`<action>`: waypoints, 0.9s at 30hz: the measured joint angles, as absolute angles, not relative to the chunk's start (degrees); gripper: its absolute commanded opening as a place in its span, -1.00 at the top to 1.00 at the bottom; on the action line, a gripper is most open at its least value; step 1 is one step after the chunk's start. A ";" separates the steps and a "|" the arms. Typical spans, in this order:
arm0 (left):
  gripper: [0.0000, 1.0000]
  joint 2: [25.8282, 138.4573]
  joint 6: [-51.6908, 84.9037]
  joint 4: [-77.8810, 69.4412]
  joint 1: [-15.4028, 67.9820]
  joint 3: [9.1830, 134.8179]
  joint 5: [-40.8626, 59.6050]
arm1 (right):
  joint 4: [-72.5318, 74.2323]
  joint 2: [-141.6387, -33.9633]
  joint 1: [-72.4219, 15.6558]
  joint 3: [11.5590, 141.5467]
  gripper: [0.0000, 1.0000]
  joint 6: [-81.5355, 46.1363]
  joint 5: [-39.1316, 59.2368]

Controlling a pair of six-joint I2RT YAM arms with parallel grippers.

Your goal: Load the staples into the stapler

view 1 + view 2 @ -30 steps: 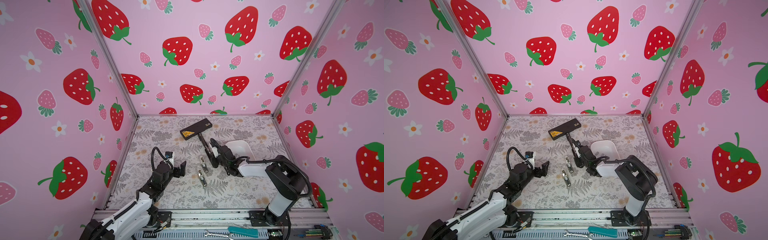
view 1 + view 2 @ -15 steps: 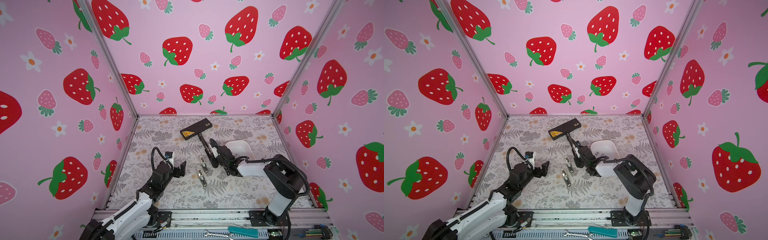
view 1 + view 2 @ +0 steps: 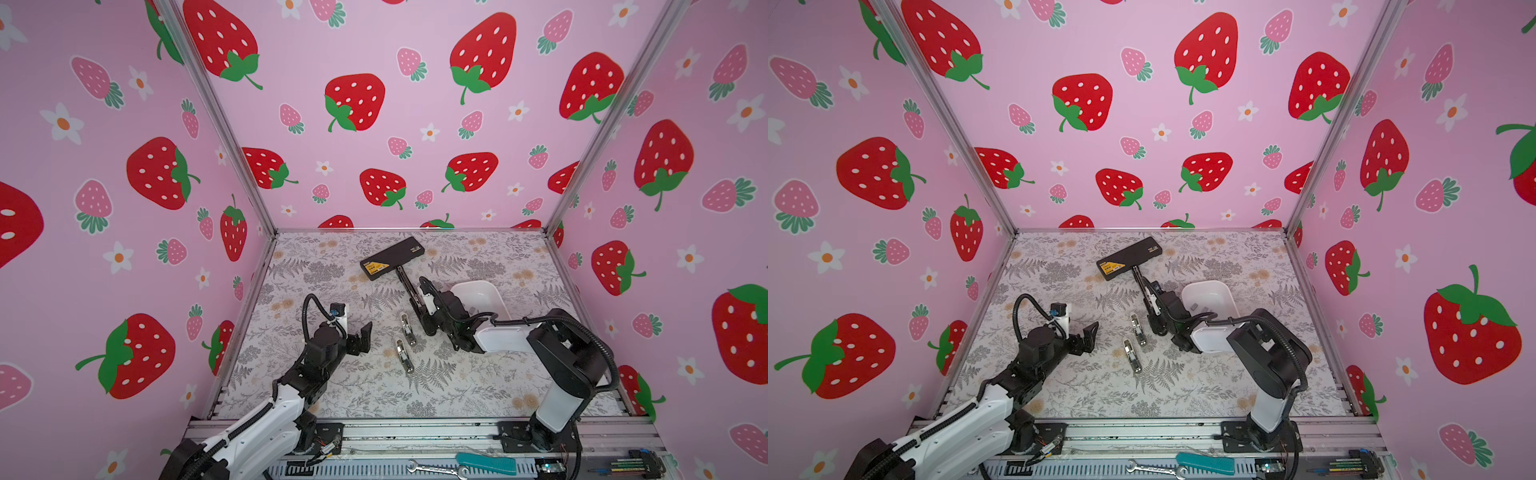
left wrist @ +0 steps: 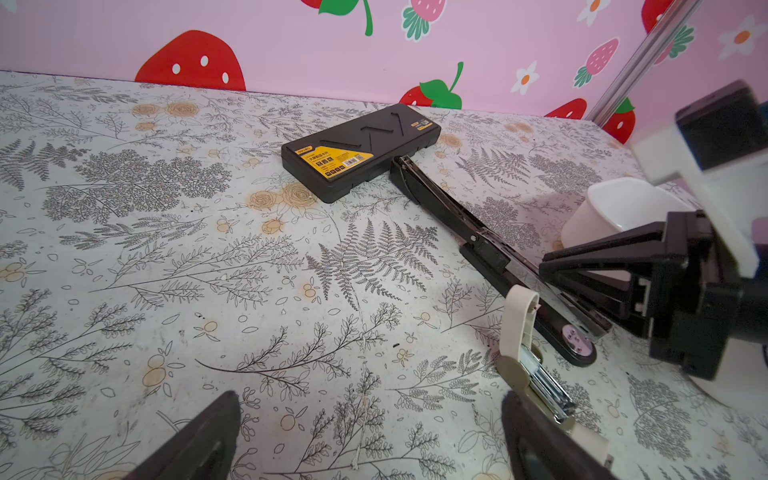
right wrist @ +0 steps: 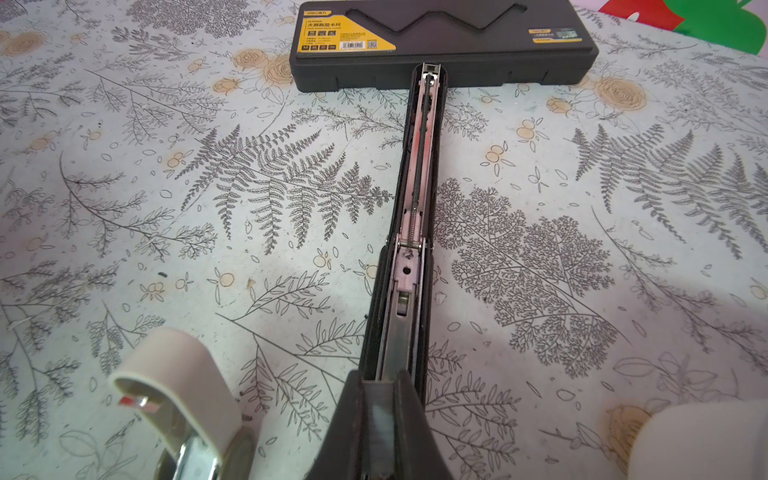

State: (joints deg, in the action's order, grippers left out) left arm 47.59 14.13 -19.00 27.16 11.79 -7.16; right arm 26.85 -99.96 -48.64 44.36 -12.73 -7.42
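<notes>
The black stapler (image 3: 409, 291) (image 3: 1142, 284) (image 4: 469, 232) lies opened flat, its far end against a black case. In the right wrist view its silver channel (image 5: 401, 332) faces up. My right gripper (image 3: 424, 322) (image 3: 1156, 320) (image 4: 546, 266) (image 5: 380, 382) hangs low over the near part of that channel, shut on a grey strip of staples (image 5: 380, 411) that lines up with the channel. My left gripper (image 3: 361, 338) (image 3: 1088, 336) (image 4: 370, 411) stands open above the patterned table to the left, with nothing between its fingers.
The black case (image 3: 392, 257) (image 5: 444, 41) lies at the back. Two small beige staplers (image 3: 408, 330) (image 3: 404, 355) lie open mid-table, one beside my left finger (image 4: 519, 324). A white tray (image 3: 482, 291) (image 3: 1212, 291) sits behind the right arm. Pink walls enclose three sides.
</notes>
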 measured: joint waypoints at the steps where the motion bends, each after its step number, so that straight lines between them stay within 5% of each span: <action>1: -0.98 47.59 14.17 -19.00 27.16 11.79 -7.31 | 26.81 -99.66 -48.64 44.29 0.81 -12.73 -7.42; 27: -0.98 47.59 14.70 -19.00 27.16 11.79 -7.68 | 26.63 -99.11 -48.62 44.05 0.81 -12.71 -8.10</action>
State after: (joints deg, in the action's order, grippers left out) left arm 47.59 14.70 -19.00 27.16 11.79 -7.68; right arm 26.63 -99.11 -48.62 44.05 -12.71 -8.10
